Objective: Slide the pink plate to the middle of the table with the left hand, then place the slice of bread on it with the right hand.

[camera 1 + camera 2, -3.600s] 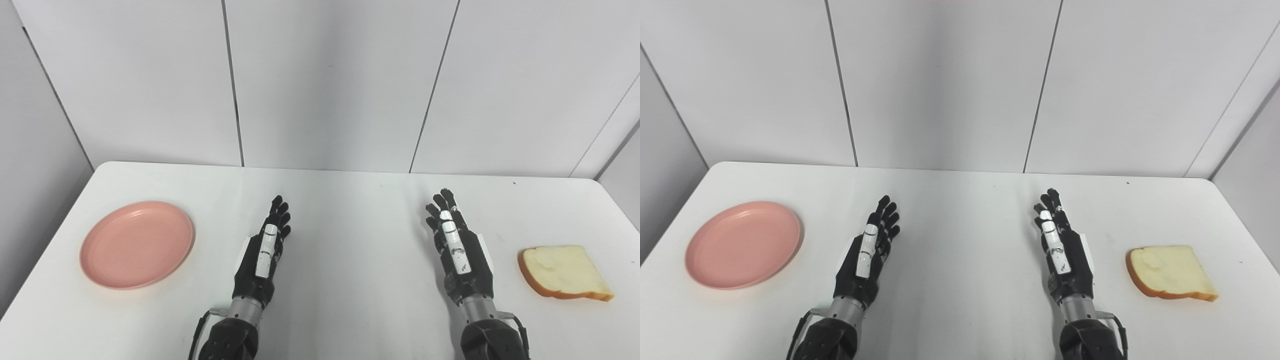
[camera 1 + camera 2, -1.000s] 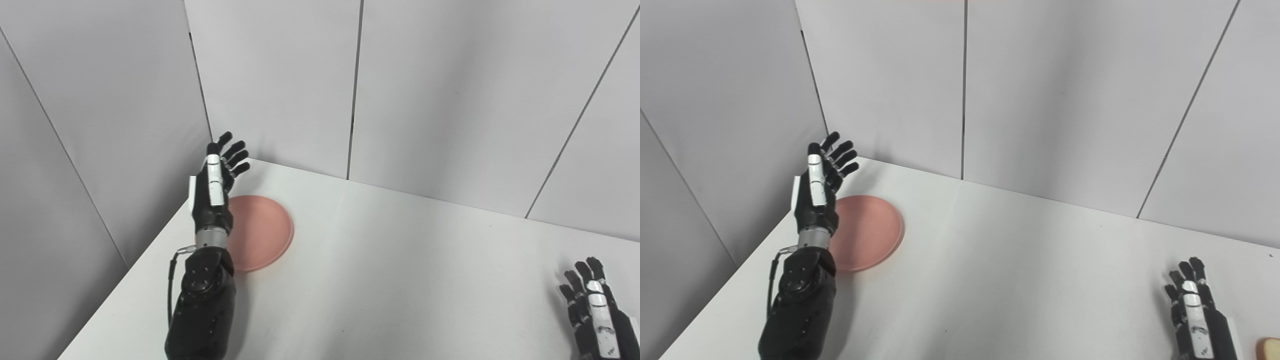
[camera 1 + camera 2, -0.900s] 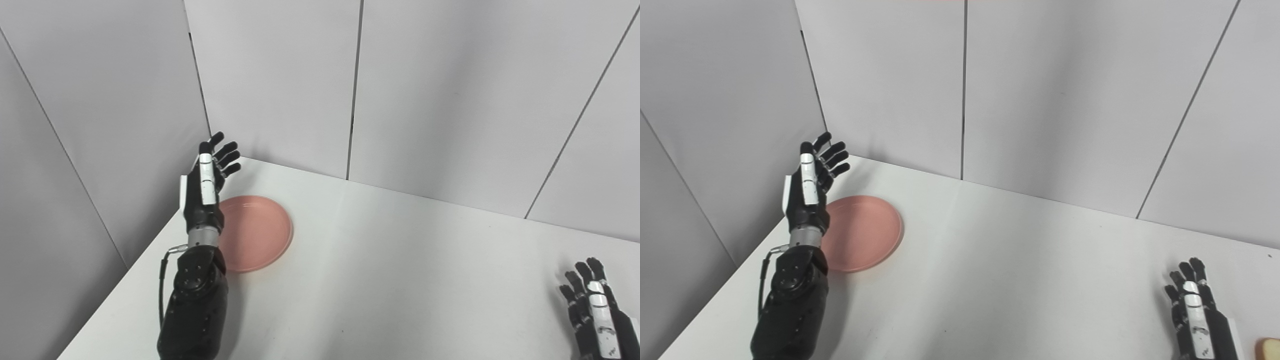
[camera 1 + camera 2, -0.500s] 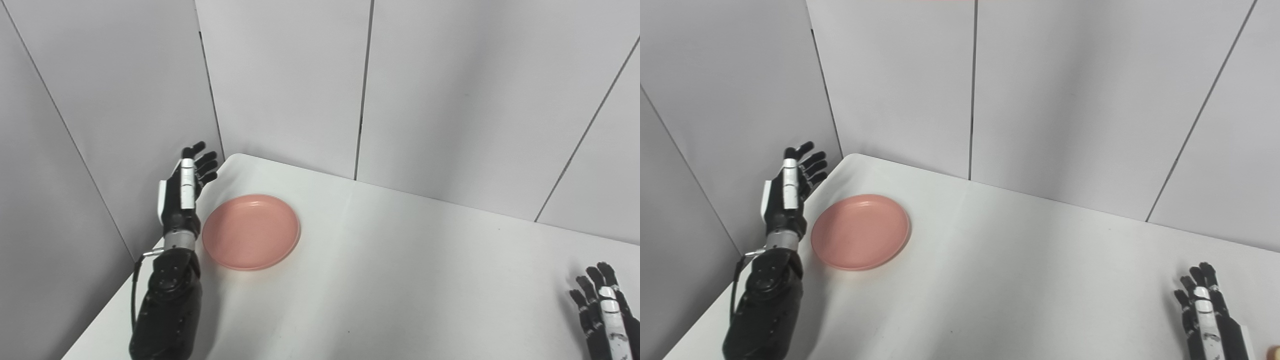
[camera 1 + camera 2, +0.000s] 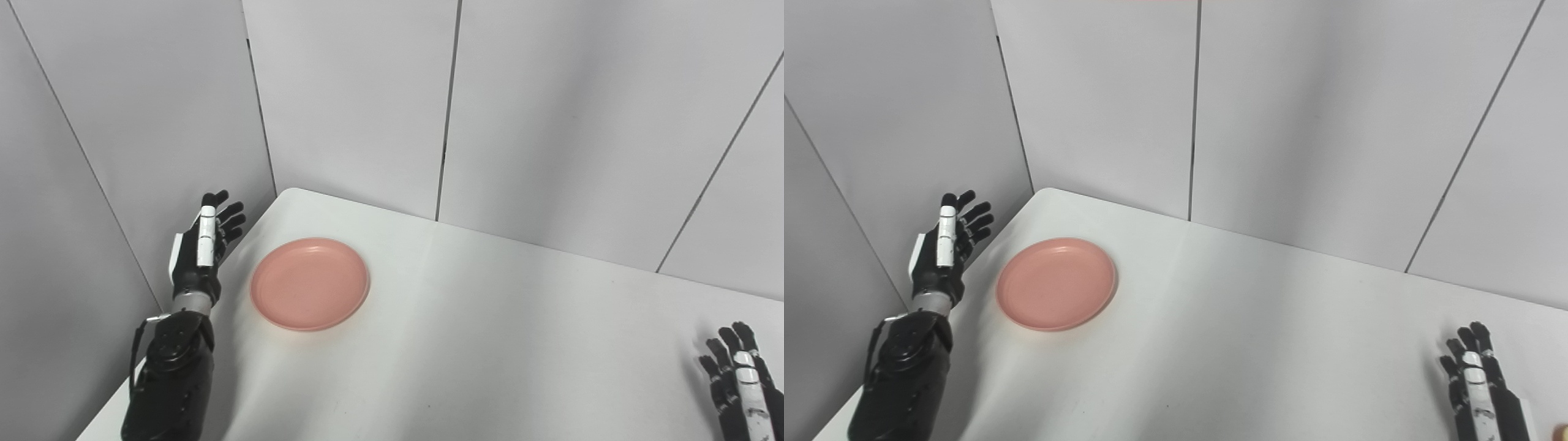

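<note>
The pink plate [image 5: 310, 284] lies flat near the far left corner of the white table [image 5: 490, 343]. My left hand [image 5: 202, 248] is open, fingers spread and pointing up, raised at the table's left edge, left of the plate and apart from it. My right hand [image 5: 1479, 389] is open and rests at the bottom right. Only a sliver of the bread's crust [image 5: 1560, 431] shows at the bottom right corner of the right eye view.
Grey wall panels [image 5: 343, 104] close the table in at the back and on the left. The left wall stands right behind my left hand. The table's left edge [image 5: 184, 343] runs under my left forearm.
My left hand has moved left, further away from the plate. The view has shifted slightly. The right hand has stayed put.
</note>
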You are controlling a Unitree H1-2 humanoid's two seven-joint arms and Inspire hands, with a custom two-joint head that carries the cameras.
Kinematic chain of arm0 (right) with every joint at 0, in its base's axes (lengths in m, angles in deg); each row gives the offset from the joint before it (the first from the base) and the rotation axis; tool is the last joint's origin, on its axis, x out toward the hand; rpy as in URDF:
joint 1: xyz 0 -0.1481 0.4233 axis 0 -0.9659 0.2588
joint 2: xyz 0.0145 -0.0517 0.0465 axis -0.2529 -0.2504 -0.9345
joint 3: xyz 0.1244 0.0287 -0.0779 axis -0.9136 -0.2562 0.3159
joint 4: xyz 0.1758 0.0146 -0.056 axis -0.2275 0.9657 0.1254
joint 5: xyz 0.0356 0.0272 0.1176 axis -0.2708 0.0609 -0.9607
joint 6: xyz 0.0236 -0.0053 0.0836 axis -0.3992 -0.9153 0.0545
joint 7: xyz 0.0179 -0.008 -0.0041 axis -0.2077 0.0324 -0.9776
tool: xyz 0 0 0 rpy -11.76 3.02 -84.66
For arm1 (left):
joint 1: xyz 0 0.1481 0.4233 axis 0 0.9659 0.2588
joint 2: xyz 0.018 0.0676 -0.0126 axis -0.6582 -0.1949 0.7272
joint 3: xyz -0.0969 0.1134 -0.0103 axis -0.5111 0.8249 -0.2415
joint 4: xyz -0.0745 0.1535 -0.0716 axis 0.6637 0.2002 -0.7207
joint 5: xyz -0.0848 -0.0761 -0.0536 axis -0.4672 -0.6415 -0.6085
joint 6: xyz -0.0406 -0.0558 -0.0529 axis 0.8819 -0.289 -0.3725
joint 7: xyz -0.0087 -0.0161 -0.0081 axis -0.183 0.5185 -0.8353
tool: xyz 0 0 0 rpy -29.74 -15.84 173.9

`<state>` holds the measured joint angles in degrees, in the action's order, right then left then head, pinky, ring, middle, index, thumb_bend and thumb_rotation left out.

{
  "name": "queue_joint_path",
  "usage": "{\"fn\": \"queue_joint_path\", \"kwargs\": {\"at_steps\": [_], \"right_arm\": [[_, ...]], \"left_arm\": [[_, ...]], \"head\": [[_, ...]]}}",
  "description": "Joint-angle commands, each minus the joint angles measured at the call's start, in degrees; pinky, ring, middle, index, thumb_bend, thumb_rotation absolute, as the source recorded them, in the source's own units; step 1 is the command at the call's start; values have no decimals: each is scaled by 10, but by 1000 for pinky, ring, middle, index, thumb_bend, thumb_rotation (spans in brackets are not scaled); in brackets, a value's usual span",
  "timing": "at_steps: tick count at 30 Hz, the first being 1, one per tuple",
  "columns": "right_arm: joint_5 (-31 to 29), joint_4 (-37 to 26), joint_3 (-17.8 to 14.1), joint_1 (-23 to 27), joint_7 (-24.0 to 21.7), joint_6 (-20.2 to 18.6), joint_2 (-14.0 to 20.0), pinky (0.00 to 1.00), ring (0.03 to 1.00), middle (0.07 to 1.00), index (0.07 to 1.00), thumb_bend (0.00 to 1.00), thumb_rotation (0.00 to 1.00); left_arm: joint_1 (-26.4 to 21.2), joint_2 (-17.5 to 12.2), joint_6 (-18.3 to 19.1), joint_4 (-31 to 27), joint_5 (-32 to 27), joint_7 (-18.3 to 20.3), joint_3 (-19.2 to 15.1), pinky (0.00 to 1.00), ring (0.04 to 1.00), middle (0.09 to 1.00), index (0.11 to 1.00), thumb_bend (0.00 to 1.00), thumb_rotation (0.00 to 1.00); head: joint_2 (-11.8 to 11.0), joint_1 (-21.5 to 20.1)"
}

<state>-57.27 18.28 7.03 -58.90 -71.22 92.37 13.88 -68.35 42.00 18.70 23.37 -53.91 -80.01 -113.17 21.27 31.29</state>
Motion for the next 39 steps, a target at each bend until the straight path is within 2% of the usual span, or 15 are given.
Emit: {"fn": "queue_joint_path", "kwargs": {"at_steps": [1, 4, 8, 13, 20, 24, 29, 34, 39], "right_arm": [[-6, -11, -5, 17, -4, 8, 7, 973, 961, 963, 958, 651, 698], [-7, -11, -5, 18, -6, 8, 8, 976, 964, 966, 962, 656, 701], [-7, -16, -5, 17, -2, 5, 6, 964, 961, 962, 957, 654, 692], [-2, -21, -3, 14, 0, 4, 7, 975, 963, 964, 956, 659, 704], [-6, -19, -4, 15, -4, 6, 7, 993, 973, 971, 959, 665, 698], [-4, -18, -4, 16, -1, 6, 6, 990, 975, 971, 959, 659, 702], [-6, -20, -6, 16, -1, 3, 7, 987, 972, 971, 962, 663, 696], [-7, -20, -5, 15, -2, 5, 7, 981, 968, 967, 961, 643, 691], [-5, -23, -5, 15, 0, 4, 7, 987, 969, 968, 962, 665, 697]], "left_arm": [[-6, -24, -3, -1, -15, 25, -3, 881, 838, 808, 874, 789, 999], [-9, -23, -4, 13, -27, 43, 2, 912, 888, 835, 871, 790, 991], [-17, -25, -24, 50, -45, 78, 9, 906, 899, 877, 891, 767, 981], [-26, -27, -55, 92, -49, 111, 16, 901, 901, 895, 902, 790, 999], [-49, -16, -76, 141, -66, 157, 29, 925, 929, 918, 908, 777, 997], [-55, -15, -86, 153, -57, 161, 42, 917, 916, 913, 911, 771, 1000], [-59, -10, -96, 148, -66, 170, 47, 972, 956, 948, 920, 771, 1000], [-64, 0, -98, 139, -65, 167, 47, 947, 937, 938, 903, 777, 991], [-75, 13, -106, 146, -49, 166, 63, 936, 933, 926, 900, 776, 1000]], "head": [[0, 0], [1, -1], [0, 0], [0, 0], [0, -2], [1, -4], [2, -4], [2, -4], [5, -10]]}}
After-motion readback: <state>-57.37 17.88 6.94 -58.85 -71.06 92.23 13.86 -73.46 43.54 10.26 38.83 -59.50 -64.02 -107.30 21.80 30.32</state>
